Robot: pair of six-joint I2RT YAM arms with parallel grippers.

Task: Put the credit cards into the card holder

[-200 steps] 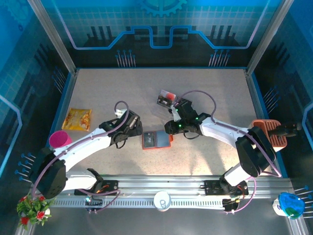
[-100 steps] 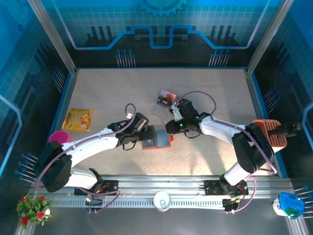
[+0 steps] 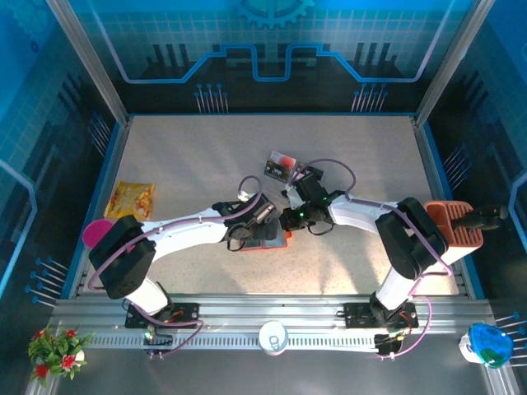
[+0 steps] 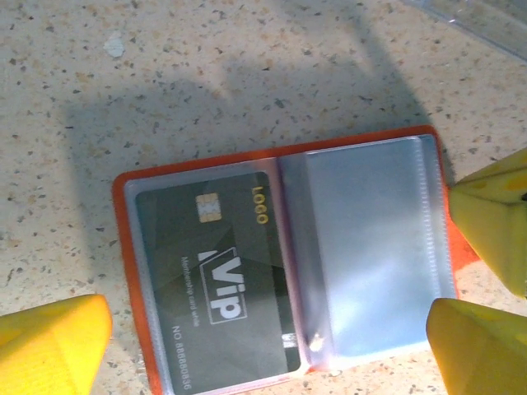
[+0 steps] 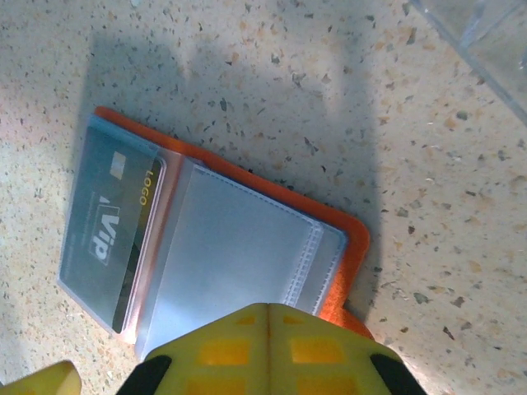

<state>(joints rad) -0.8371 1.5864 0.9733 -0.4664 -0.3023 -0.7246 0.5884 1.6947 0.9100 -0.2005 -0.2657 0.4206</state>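
Card holder [image 4: 362, 247] lies open and flat on the counter [image 3: 206, 156], mid-field. One dark VIP credit card [image 4: 218, 271] sits in one pocket; the other pocket is bare. Left gripper [image 3: 265, 216] hovers over the holder, jaws wide apart. Right gripper [image 5: 268, 319]: jaws together at the holder's orange edge. Spare credit cards [image 3: 282, 164] lie just beyond.

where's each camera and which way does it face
top external: high behind, facing down at the table; left arm, right arm
left wrist: left arm, facing down at the card holder; left gripper open at the bottom
right wrist: right arm, facing down; right gripper shut at the bottom
shared: all see the card holder
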